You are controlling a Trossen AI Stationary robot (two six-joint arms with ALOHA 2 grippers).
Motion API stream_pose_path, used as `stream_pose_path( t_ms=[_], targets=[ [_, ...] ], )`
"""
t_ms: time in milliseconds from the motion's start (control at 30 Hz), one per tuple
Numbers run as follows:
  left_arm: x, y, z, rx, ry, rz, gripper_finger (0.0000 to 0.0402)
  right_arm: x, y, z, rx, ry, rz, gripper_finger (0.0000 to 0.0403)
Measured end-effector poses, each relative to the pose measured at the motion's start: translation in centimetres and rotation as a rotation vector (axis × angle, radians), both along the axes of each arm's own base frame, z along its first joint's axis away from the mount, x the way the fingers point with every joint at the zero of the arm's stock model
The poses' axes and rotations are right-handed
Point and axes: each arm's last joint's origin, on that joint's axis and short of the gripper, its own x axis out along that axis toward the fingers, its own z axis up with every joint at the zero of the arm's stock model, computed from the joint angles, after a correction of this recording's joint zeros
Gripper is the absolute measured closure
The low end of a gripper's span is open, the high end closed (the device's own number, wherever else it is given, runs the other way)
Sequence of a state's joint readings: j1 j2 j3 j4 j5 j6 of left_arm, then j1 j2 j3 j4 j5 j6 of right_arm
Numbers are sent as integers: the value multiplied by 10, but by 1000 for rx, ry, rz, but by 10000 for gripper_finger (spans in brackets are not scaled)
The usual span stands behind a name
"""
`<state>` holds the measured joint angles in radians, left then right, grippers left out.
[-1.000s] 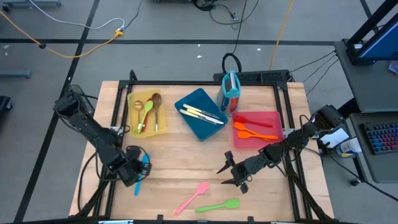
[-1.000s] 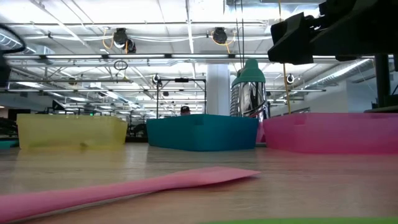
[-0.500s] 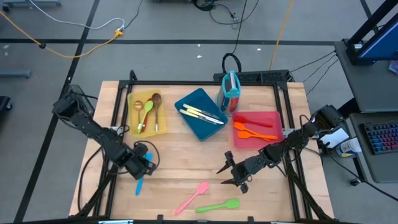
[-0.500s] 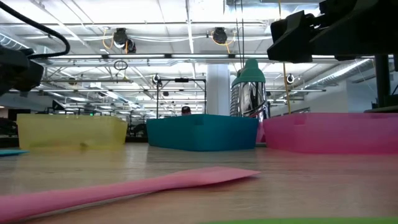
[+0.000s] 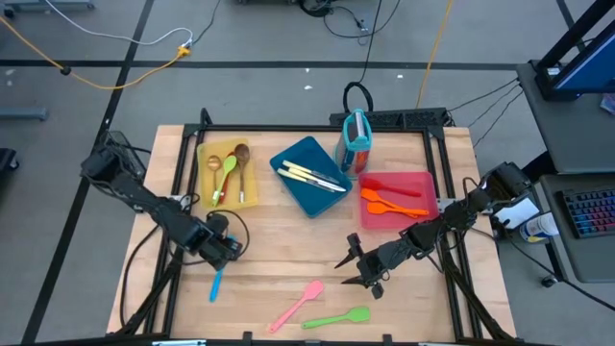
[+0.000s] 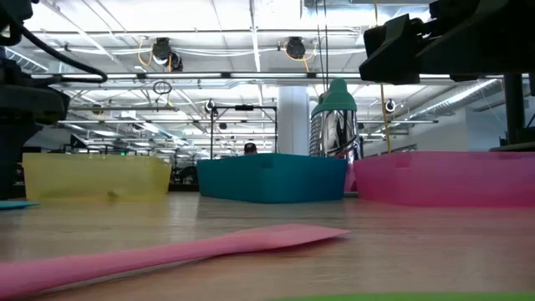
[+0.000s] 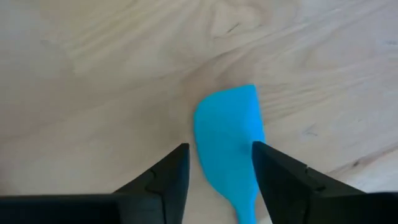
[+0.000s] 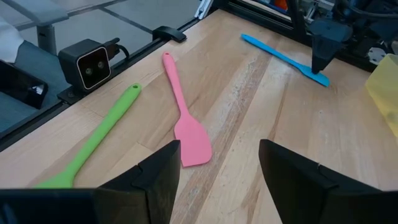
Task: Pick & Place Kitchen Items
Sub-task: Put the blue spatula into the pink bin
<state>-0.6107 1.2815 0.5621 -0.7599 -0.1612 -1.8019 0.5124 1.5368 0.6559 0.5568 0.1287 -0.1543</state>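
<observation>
Blue spatula (image 7: 229,149) lies flat on table (image 5: 288,250), lower left in high view. Left pincer (image 5: 223,252) straddles its blade, fingers apart, nothing gripped. Best centre over blade, lower squarely, then close. Right pincer (image 5: 357,268) waits wide, centre-right.

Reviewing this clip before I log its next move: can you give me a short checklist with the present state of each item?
1. Left pincer fingers apart around the blue spatula: ok, open in the left wrist view.
2. Blue spatula lying flat on the table: ok.
3. Left pincer's fingers touching the spatula's sides: cannot tell.
4. Right pincer open and holding nothing: ok.
5. Pink spatula and green spatula lying apart from each other on the wood: ok.
6. Blue tray has bare floor left beside its cream-handled knives: ok.
</observation>
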Motion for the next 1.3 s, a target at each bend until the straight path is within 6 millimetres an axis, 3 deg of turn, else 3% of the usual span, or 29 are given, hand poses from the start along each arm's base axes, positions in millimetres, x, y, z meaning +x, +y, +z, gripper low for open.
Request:
stream_pose_path(
  t_ms=[100,300,467,933,1300],
  targets=[
    [4,-2,-2,11,-25,-17,209,0,0,0,0,0,0,193],
    [2,-3,-12,6,107,-31,167,0,0,0,-1,2,0,193],
    [5,-3,-13,20,74,-41,138,0,0,0,0,1,0,193],
    [-4,1,-4,-33,109,-95,184,0,0,0,0,0,0,193],
    [-12,8,3,-38,160,-87,138,0,0,0,0,0,0,193]
  ],
)
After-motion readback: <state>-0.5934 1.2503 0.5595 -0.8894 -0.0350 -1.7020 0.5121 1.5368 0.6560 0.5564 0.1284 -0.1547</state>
